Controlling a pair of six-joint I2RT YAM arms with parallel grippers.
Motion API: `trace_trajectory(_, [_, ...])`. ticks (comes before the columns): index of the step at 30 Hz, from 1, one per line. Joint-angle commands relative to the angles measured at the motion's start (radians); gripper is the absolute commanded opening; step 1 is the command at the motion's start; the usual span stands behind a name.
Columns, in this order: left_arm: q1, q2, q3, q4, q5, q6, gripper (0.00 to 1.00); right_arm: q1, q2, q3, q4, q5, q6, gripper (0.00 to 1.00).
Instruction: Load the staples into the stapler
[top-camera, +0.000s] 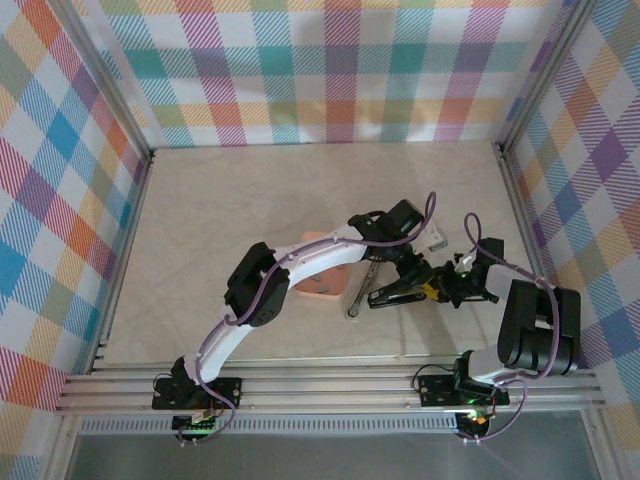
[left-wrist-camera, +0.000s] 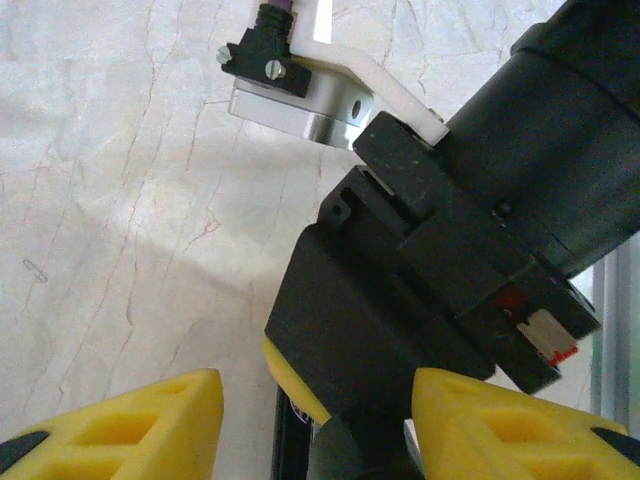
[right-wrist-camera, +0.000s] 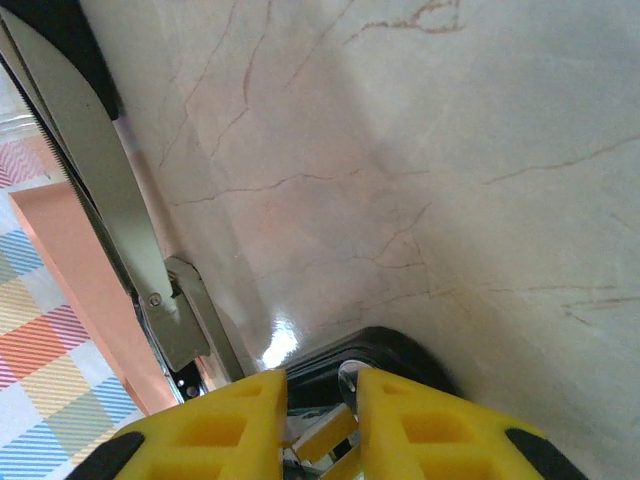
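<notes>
The stapler (top-camera: 392, 293) lies opened out on the table, its metal arm (top-camera: 357, 298) swung left towards the pink tray. My right gripper (top-camera: 445, 288) is opening at the stapler's black rear end (right-wrist-camera: 395, 348), yellow fingers (right-wrist-camera: 225, 425) slightly apart. The metal staple rail (right-wrist-camera: 95, 170) runs up the left of the right wrist view. My left gripper (top-camera: 413, 258) hovers just above and behind the right one. Its yellow fingers (left-wrist-camera: 150, 425) stand wide apart around the right gripper's black body (left-wrist-camera: 400, 290) without touching it. The staples are hidden.
A salmon-pink tray (top-camera: 322, 283) sits left of the stapler, partly under the left arm (top-camera: 300, 262); its edge (right-wrist-camera: 75, 300) shows beside the rail. Checked walls enclose the marble table (top-camera: 250, 200). The aluminium rail (top-camera: 330, 390) runs along the near edge.
</notes>
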Motion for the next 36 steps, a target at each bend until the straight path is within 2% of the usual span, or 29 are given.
trace_trajectory(1, [-0.006,-0.124,-0.088,0.032,0.002,-0.019,0.56,0.004,-0.009,0.004,-0.048,0.030,-0.016,0.24])
trace_trajectory(7, [0.012,-0.220,-0.281,0.114,-0.008,-0.001,0.58,0.006,-0.008,0.006,-0.049,0.030,-0.026,0.24])
trace_trajectory(11, [0.015,-0.230,-0.343,0.129,0.016,0.029,0.60,0.005,-0.010,0.010,-0.055,0.030,-0.031,0.24])
trace_trajectory(14, [0.015,-0.231,-0.416,0.200,0.016,0.039,0.58,0.004,-0.006,0.014,-0.055,0.026,-0.031,0.24])
trace_trajectory(19, [0.013,-0.208,-0.448,0.206,-0.019,0.089,0.51,0.005,-0.004,0.020,-0.054,0.019,-0.034,0.24])
trace_trajectory(24, [0.013,-0.208,-0.463,0.209,-0.040,0.110,0.36,0.006,-0.012,0.026,-0.056,0.023,-0.030,0.25])
trace_trajectory(28, [0.013,-0.205,-0.454,0.165,-0.037,0.143,0.21,0.005,-0.031,0.028,-0.045,0.024,-0.012,0.27])
trace_trajectory(30, [0.011,-0.212,-0.459,0.153,-0.070,0.150,0.18,0.005,-0.049,0.030,-0.051,0.035,-0.007,0.32])
trace_trajectory(36, [0.008,-0.218,-0.454,0.120,-0.101,0.195,0.18,0.005,-0.143,0.043,-0.120,0.108,0.011,0.57])
